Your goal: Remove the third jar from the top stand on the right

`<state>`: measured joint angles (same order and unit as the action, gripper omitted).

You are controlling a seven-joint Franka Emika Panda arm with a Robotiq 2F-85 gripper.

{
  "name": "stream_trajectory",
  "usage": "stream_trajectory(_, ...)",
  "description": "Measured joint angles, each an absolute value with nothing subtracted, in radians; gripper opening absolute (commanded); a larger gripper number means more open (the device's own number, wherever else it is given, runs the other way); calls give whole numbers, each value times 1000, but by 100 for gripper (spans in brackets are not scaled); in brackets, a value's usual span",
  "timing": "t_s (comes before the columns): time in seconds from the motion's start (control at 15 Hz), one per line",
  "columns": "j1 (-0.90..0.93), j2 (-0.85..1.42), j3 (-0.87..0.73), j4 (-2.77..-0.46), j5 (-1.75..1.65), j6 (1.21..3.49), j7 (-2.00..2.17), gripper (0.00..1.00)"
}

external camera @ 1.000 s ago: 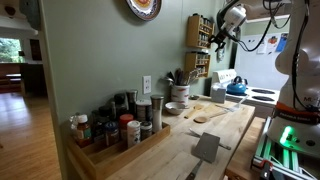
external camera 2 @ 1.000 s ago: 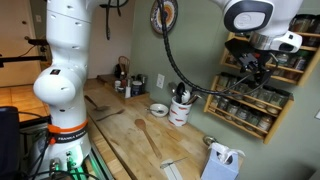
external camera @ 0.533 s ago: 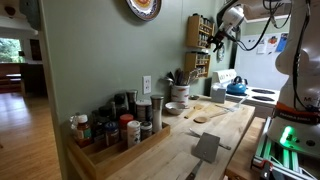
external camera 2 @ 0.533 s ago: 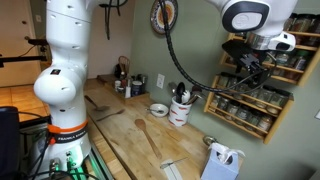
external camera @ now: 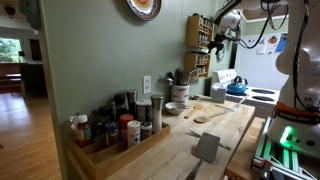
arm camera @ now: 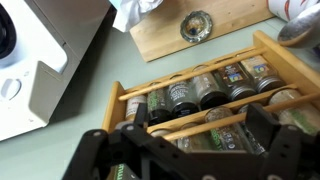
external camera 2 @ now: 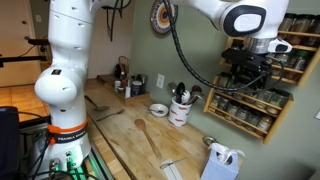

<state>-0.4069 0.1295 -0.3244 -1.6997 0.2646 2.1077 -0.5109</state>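
Lowered since a moment ago toward the rack [external camera 2: 250,112], with gripper [external camera 2: 246,78] spread and empty near the jars [arm camera: 210,88], removal not begun.

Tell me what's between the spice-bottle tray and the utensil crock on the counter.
A white bowl sits on the counter between the spice-bottle tray and the utensil crock, with a wall outlet above it. Both exterior views show this.
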Motion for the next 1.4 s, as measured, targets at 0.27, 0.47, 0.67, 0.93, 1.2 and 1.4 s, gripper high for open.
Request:
stream_trajectory(0.27, -407, 136, -311, -1693, 268, 2158, -589, 100)
stream_trajectory(0.47, -409, 147, -307, -1689, 296, 2180, -633, 100)
stream_trajectory(0.67, -413, 165, -302, -1688, 363, 2207, -691, 100)
stream_trajectory(0.93, -425, 191, -294, -1682, 439, 2251, -754, 100)
stream_trajectory(1.2, -443, 209, -286, -1673, 481, 2272, -803, 100)
stream_trajectory(1.4, -457, 214, -278, -1669, 525, 2290, -852, 100)
